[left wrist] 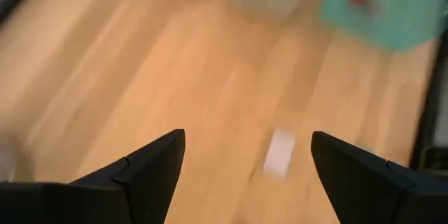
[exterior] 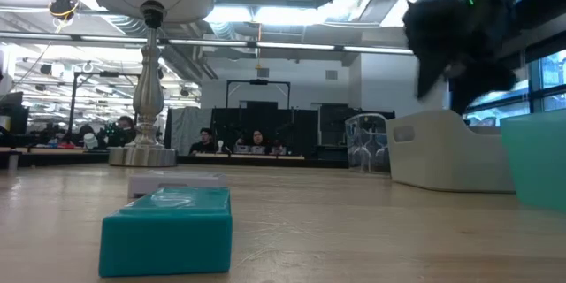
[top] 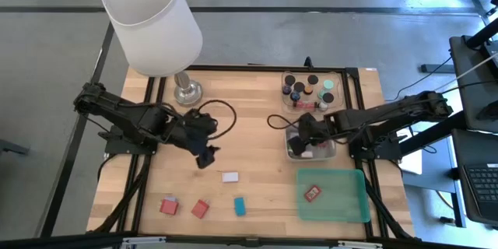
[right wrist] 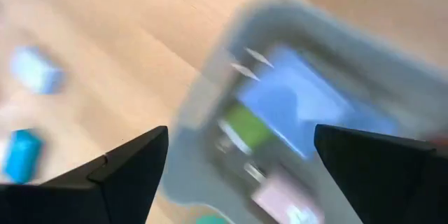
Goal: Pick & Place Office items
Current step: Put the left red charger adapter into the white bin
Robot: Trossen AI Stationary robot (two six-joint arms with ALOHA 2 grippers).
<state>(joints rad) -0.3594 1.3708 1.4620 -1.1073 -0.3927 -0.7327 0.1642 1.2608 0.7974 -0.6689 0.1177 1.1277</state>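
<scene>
Here your left gripper [top: 207, 156] hangs with jaws wide and empty, and the white block [top: 229, 177] lies on the table just ahead of it, toward the near edge and slightly to the right, long axis across the table. That arm is the nearer one. Your right gripper [top: 304, 134] hovers over the grey tray [top: 289, 149], jaws spread, holding nothing you can make out. The tray's contents are smeared in the wrist view; the low view cuts the left gripper off.

Bright even light, wrist views motion-blurred
</scene>
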